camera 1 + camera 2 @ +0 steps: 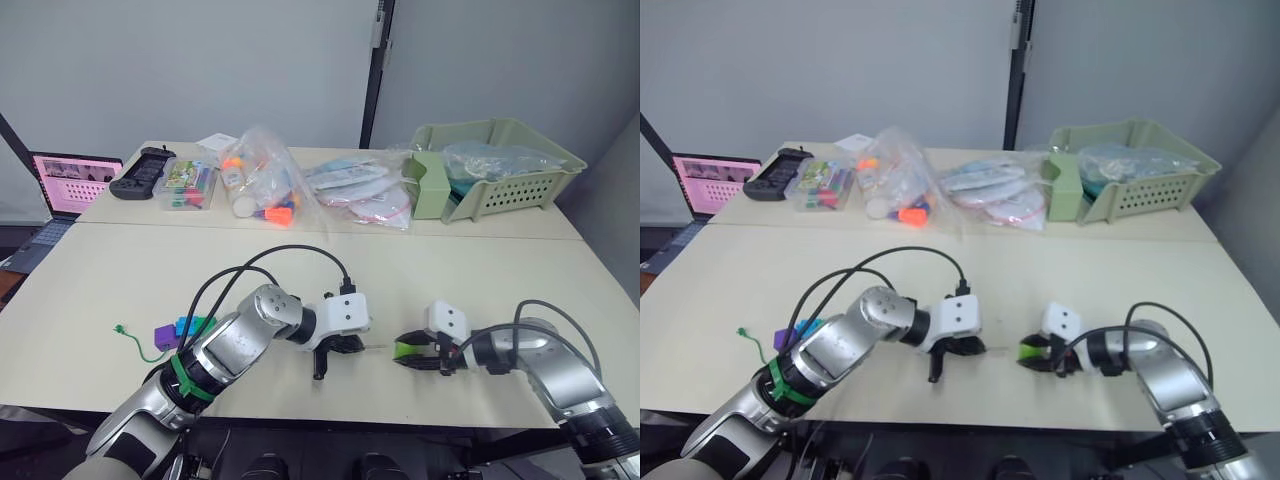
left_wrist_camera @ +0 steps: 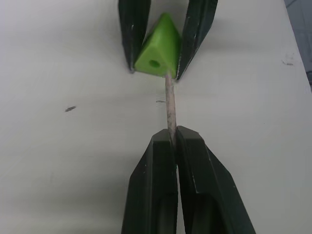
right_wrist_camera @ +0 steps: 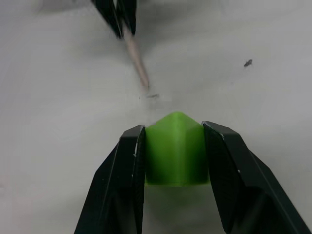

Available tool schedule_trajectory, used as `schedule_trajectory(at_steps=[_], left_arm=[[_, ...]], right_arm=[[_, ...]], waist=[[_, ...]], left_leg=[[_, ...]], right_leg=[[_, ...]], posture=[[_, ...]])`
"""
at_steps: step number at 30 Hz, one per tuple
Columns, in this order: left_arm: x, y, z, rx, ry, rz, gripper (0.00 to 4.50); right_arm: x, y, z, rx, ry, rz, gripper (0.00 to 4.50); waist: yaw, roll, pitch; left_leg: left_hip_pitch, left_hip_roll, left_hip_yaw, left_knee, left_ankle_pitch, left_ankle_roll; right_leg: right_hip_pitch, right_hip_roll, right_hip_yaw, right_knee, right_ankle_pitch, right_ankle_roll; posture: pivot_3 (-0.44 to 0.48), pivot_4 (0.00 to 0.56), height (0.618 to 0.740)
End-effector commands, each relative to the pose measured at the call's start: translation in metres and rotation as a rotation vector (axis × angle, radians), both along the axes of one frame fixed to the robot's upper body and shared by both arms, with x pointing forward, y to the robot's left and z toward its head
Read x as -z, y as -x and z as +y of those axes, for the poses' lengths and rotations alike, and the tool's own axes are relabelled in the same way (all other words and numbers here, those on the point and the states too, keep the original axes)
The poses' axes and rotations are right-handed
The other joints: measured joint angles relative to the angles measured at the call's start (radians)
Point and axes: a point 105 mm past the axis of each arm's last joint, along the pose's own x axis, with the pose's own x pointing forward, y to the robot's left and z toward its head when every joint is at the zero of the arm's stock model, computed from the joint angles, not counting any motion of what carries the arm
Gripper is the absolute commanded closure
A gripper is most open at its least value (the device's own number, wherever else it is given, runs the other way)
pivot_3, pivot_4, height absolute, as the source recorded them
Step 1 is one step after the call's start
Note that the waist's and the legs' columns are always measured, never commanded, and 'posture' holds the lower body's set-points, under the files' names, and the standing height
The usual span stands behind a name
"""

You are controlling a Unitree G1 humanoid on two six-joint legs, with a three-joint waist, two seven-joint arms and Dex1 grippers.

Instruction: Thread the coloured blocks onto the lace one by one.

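Note:
My right gripper (image 3: 173, 126) is shut on a lime green block (image 3: 174, 148) just above the table near its front edge. The block's hole (image 2: 154, 63) faces my left gripper (image 2: 174, 134), which is shut on the lace's stiff pale tip (image 2: 170, 105). The tip points at the block and ends close beside the hole, not inside it. At the far left, the thin green lace (image 1: 130, 340) trails over the table. A purple block (image 1: 165, 336) and a bright blue block (image 1: 190, 325) lie there, partly behind my left arm.
A green basket (image 1: 500, 170) stands at the back right. Plastic bags of toys (image 1: 265, 180), a clear box (image 1: 185, 185) and a game controller (image 1: 140, 170) line the back. A laptop (image 1: 70, 185) sits off to the far left. Black cables (image 1: 280, 255) arc over my left arm.

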Motion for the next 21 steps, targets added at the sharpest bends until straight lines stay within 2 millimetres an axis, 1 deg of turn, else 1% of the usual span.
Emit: schedule_trajectory(at_steps=[1, 5, 9, 21], left_arm=[[-0.004, -0.002, -0.001, 0.013, -0.027, -0.031, 4.5], [-0.003, -0.003, -0.001, 0.017, -0.044, -0.045, 4.5], [-0.003, -0.003, 0.0, 0.016, -0.062, -0.047, 4.5], [-0.008, -0.007, -0.006, 0.034, -0.076, -0.108, 4.5]], right_arm=[[0.007, 0.007, 0.013, -0.046, 0.013, 0.022, 3.23], [0.014, 0.011, 0.013, -0.073, 0.056, 0.029, 3.23], [0.013, 0.01, 0.014, -0.077, 0.053, 0.027, 3.23], [0.011, 0.019, 0.018, -0.117, 0.057, 0.045, 3.23]], waist=[[-0.002, 0.0, 0.0], [-0.004, 0.0, 0.0], [-0.004, 0.0, 0.0], [-0.001, 0.0, 0.0]], left_leg=[[0.0, 0.0, 0.0, 0.0, 0.0, 0.0], [0.0, 0.0, 0.0, 0.0, 0.0, 0.0], [0.0, 0.0, 0.0, 0.0, 0.0, 0.0], [0.0, -0.001, 0.0, 0.0, 0.0, 0.0]], right_leg=[[0.0, 0.0, 0.0, 0.0, 0.0, 0.0], [0.0, 0.0, 0.0, 0.0, 0.0, 0.0], [0.0, 0.0, 0.0, 0.0, 0.0, 0.0], [0.0, -0.001, 0.0, 0.0, 0.0, 0.0]], posture=[[0.0, 0.15, 0.74], [0.0, 0.15, 0.74], [0.0, 0.15, 0.74], [0.0, 0.15, 0.74]])
